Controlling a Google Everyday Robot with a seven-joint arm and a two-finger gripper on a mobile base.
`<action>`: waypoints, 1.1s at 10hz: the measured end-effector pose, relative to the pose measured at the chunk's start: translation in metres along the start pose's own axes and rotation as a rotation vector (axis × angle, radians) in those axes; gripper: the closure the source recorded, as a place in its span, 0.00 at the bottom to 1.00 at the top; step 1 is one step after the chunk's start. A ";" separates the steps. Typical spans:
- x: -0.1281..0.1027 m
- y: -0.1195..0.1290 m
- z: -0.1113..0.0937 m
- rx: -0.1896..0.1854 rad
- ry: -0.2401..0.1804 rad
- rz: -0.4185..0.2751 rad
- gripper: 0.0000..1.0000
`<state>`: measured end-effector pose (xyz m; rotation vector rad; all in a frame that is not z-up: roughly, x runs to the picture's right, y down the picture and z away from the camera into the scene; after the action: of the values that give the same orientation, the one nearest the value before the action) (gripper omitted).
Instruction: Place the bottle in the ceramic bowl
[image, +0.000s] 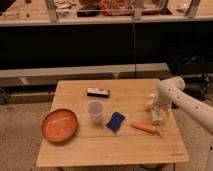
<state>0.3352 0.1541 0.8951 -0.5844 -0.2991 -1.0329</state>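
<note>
We see the gripper (158, 116) at the right side of the wooden table (100, 150), fingers spread wide, just beside the bottle (151, 102). The ceramic bowl (59, 125) sits at the table's left, well apart, beyond a carrot (145, 128), a flat blue item (116, 121) and a clear cup (95, 111).

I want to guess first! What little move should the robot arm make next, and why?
Probably ease the open gripper onto the small whitish plastic bottle and close. The bottle stands by the wooden table's right edge, right beside the gripper, while the wide orange-red ceramic bowl sits far left.
</note>
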 end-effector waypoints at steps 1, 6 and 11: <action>0.001 0.000 0.000 0.000 -0.003 0.000 0.20; 0.005 -0.001 0.002 0.007 -0.009 -0.002 0.20; 0.009 -0.003 0.005 0.014 -0.016 -0.007 0.20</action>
<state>0.3373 0.1495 0.9048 -0.5793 -0.3226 -1.0323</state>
